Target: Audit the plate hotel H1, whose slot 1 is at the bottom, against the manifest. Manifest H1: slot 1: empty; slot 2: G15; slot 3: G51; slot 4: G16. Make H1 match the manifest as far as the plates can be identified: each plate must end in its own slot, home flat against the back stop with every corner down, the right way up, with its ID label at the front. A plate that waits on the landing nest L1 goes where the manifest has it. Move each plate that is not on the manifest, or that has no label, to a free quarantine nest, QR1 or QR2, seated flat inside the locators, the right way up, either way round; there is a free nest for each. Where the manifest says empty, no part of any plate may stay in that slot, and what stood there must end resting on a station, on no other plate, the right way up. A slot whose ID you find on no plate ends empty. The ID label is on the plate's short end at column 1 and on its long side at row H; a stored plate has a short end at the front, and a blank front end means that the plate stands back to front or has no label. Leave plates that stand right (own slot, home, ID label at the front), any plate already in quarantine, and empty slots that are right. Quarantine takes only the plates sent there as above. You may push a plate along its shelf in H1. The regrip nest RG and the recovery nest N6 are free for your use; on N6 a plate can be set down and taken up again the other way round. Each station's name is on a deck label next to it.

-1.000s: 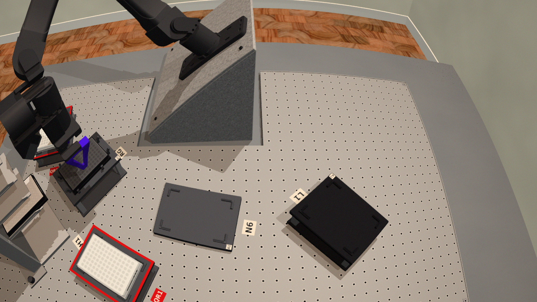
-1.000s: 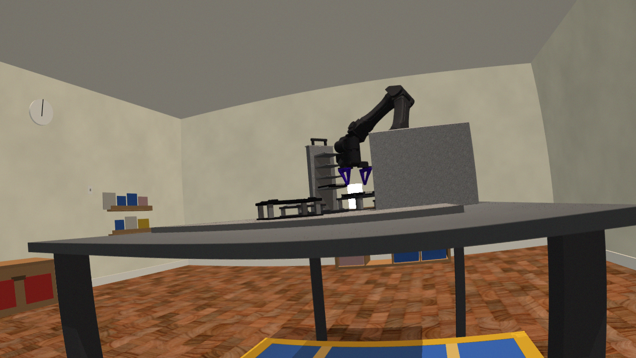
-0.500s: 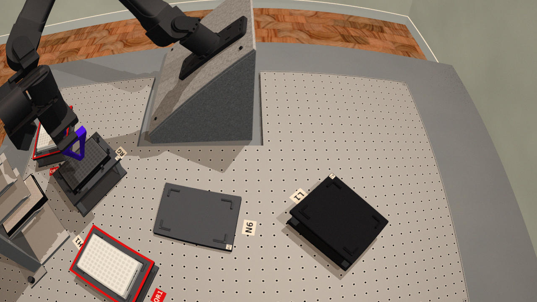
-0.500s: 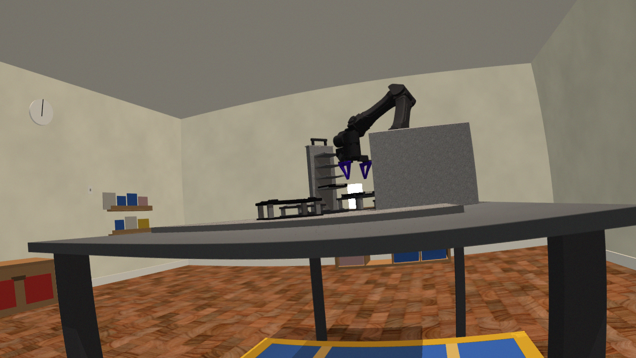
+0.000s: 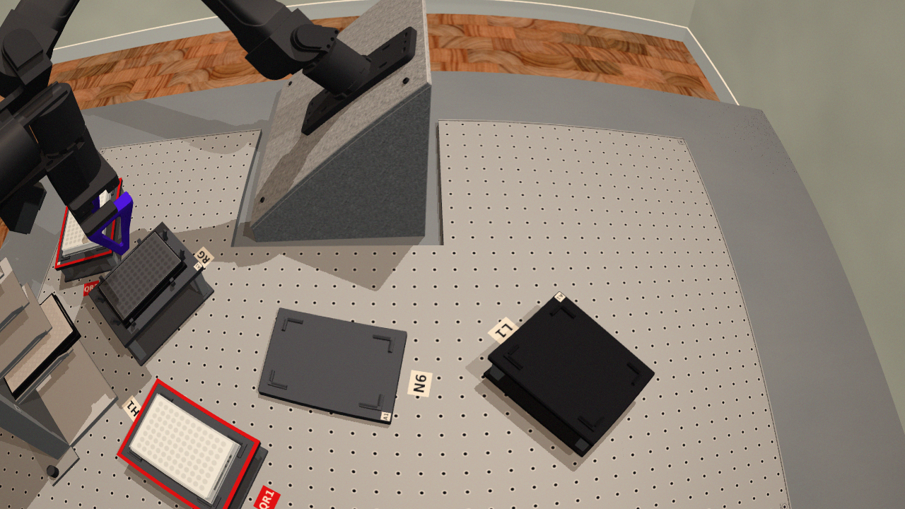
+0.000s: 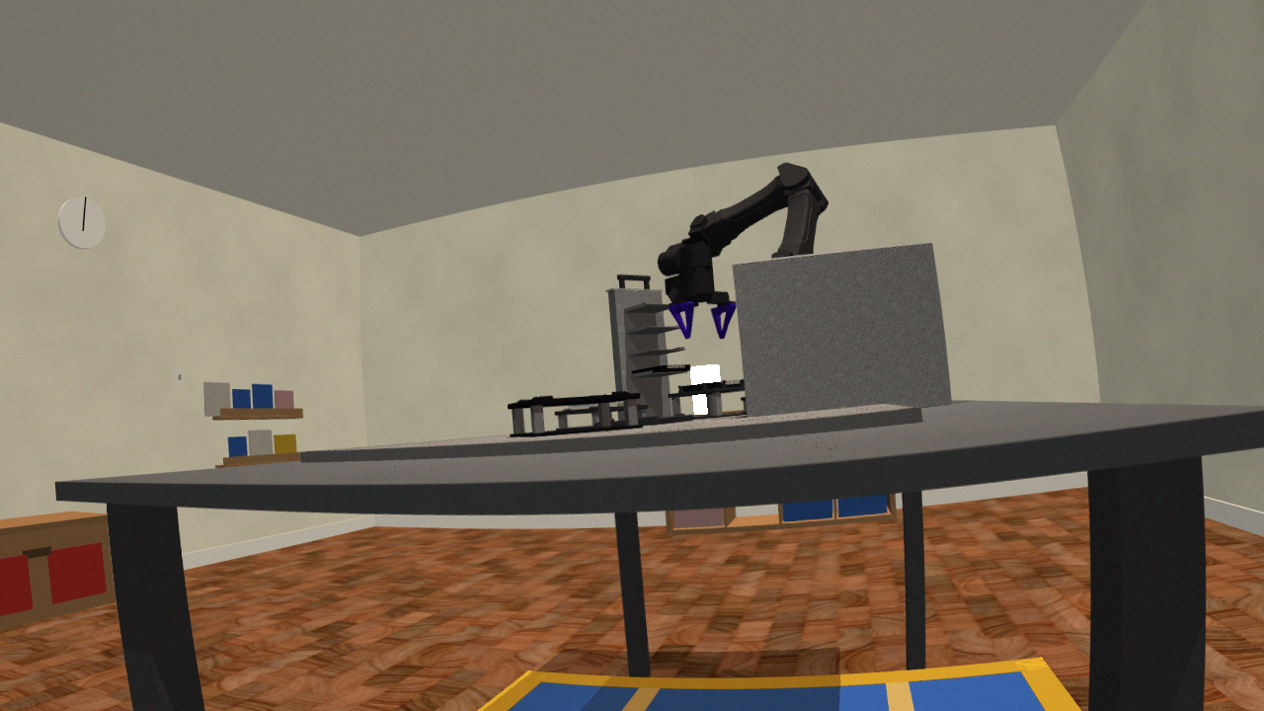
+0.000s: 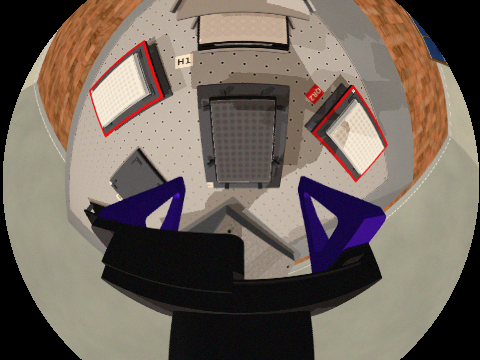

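My gripper (image 5: 108,215) (image 6: 704,320) (image 7: 241,182) is open and empty. It hangs well above the regrip nest RG (image 5: 165,316) (image 7: 203,114). A dark well plate (image 5: 138,275) (image 7: 243,140) lies flat on RG, clear of the blue fingers. The plate hotel H1 (image 5: 25,405) (image 6: 629,354) stands at the deck's left edge. One light-topped plate (image 5: 39,345) (image 7: 243,30) shows in a lower slot. Its front label cannot be read. A white plate (image 5: 180,446) (image 7: 123,87) lies in quarantine nest QR1. Another white plate (image 5: 74,234) (image 7: 356,134) lies in QR2.
The recovery nest N6 (image 5: 331,363) (image 7: 136,174) and the landing nest L1 (image 5: 569,370) hold no plate. A big grey wedge block (image 5: 354,164) (image 6: 839,327) carries the arm's base at the back of the deck.
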Robot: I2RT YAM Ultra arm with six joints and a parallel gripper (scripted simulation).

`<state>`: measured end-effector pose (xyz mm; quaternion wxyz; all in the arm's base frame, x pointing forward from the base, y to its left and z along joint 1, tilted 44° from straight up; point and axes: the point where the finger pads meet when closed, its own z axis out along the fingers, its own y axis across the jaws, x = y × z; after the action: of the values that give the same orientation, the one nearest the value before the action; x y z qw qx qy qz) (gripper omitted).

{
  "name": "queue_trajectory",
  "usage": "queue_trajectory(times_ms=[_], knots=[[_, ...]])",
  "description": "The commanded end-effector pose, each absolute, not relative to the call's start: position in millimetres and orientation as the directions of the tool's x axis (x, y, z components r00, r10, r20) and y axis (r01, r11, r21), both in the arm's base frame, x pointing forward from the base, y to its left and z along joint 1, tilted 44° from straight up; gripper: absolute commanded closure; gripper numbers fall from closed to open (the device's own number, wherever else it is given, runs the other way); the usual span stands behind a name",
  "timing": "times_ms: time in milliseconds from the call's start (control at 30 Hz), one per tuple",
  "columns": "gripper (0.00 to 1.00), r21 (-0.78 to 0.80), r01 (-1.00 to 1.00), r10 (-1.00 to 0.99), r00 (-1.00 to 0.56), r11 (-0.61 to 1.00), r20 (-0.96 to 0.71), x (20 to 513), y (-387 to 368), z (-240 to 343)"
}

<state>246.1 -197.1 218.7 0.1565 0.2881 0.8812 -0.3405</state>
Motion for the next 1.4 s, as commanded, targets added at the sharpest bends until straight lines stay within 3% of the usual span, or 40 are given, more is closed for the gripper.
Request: queue_trajectory(times_ms=[0, 867, 1367], knots=[[0.0, -0.514, 0.616, 0.411, -0.785, 0.597, -0.463, 240.9, -192.1, 222.2], [0.0, -0.514, 0.615, 0.411, -0.786, 0.598, -0.462, 237.1, -149.1, 266.9], [0.0, -0.513, 0.615, 0.411, -0.786, 0.599, -0.462, 256.0, -125.4, 245.9]])
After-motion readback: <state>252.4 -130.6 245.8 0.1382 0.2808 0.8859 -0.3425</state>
